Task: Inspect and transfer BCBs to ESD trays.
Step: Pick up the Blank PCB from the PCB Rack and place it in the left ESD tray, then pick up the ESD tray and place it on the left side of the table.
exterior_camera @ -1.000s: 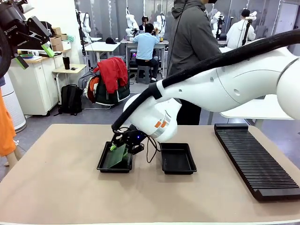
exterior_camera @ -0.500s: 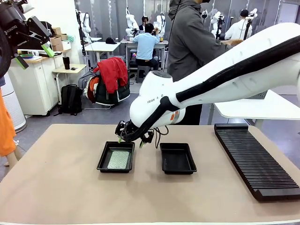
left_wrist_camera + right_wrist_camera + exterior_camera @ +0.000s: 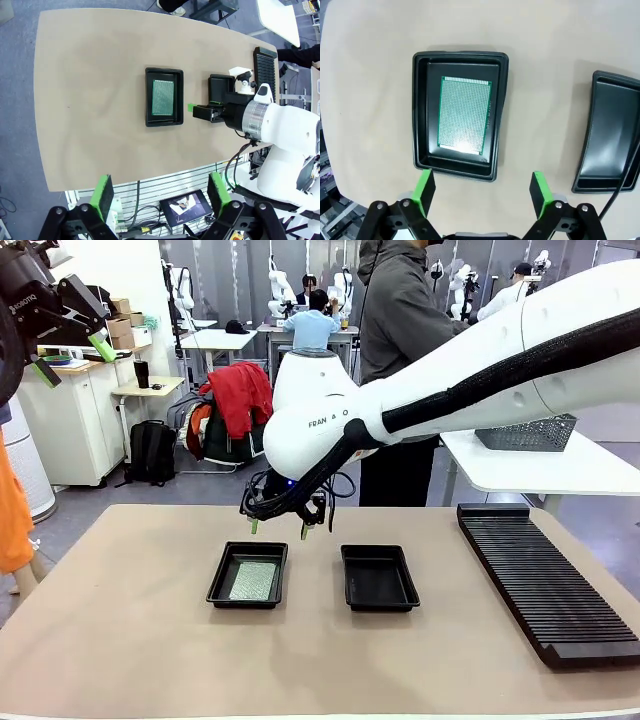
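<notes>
Front view
BCB (image 3: 252, 581): pale speckled green board, flat on the floor of the tray (image 3: 247, 604) left of centre, a bit smaller than the floor.
second tray (image 3: 380, 580): black, same shape, just right of the first, apart from it.
right arm (image 3: 450, 380): enters from the upper right, bends down over the table (image 3: 120, 640).
right gripper (image 3: 278, 530): points down, above the tray's far rim, jaws apart, holding nothing.
left gripper (image 3: 73, 360): upper left corner, high up, green pads spread, empty.
writing: "FRAN" on the right arm's white shell; rest hidden.
rack (image 3: 545, 580): long, black, ribbed, at the right.

Left wrist view
BCB (image 3: 163, 97): green rectangle in the tray (image 3: 164, 123), upper middle.
right gripper (image 3: 192, 106): just right of the tray, green pad showing.
left gripper (image 3: 161, 195): own fingers at the bottom edge, wide apart, nothing between.

Right wrist view
BCB (image 3: 465, 120): fine dotted grid, bright glare at its lower end, edges parallel to the walls of the tray (image 3: 455, 172).
second tray (image 3: 607, 135): right edge, cut off.
right gripper (image 3: 483, 190): fingers spread, below the tray's near rim, empty.
</notes>
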Robot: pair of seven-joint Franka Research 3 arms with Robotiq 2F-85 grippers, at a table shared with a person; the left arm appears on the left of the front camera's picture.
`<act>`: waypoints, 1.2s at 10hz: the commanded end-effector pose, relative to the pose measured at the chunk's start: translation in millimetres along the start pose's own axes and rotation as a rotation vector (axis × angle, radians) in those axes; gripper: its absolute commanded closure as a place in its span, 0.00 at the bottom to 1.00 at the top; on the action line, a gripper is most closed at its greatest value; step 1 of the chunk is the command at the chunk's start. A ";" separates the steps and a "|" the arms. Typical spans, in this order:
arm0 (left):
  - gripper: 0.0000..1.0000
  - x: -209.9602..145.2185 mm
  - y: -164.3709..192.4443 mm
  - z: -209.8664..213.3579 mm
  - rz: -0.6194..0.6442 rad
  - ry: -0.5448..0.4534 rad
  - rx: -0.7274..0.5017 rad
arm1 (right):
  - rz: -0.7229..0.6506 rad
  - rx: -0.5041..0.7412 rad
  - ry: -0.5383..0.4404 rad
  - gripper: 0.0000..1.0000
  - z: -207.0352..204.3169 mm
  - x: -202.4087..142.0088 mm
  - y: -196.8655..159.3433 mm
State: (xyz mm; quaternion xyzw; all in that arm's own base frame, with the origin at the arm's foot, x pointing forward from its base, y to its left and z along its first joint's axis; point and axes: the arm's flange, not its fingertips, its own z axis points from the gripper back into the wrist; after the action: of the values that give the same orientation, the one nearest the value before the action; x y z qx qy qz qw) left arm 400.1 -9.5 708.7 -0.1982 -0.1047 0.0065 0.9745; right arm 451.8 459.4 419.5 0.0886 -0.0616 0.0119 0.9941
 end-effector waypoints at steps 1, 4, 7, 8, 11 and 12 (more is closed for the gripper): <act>0.00 -0.5 1.4 -0.3 0.002 0.001 -0.003 | -0.003 0.011 -0.012 0.00 -1.8 1.1 -1.2; 0.00 -0.5 1.4 -0.3 0.002 0.001 -0.003 | -0.003 0.011 -0.012 0.00 -1.8 1.1 -1.2; 0.00 -0.5 1.4 -0.3 0.002 0.001 -0.003 | -0.003 0.011 -0.012 0.00 -1.8 1.1 -1.2; 0.00 -0.5 1.4 -0.3 0.002 0.001 -0.003 | -0.003 0.011 -0.012 0.00 -1.8 1.1 -1.2; 0.00 -0.5 1.4 -0.3 0.002 0.001 -0.003 | -0.003 0.011 -0.012 0.00 -1.8 1.1 -1.2; 0.00 -0.5 1.4 -0.3 0.002 0.001 -0.003 | -0.003 0.011 -0.012 0.00 -1.8 1.1 -1.2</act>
State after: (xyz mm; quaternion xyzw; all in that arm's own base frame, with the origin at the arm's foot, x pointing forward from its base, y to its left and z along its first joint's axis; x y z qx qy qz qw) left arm 400.1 -9.5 708.7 -0.1982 -0.1047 0.0065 0.9745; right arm 453.8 458.7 420.7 0.0919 -0.0605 0.0107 0.9939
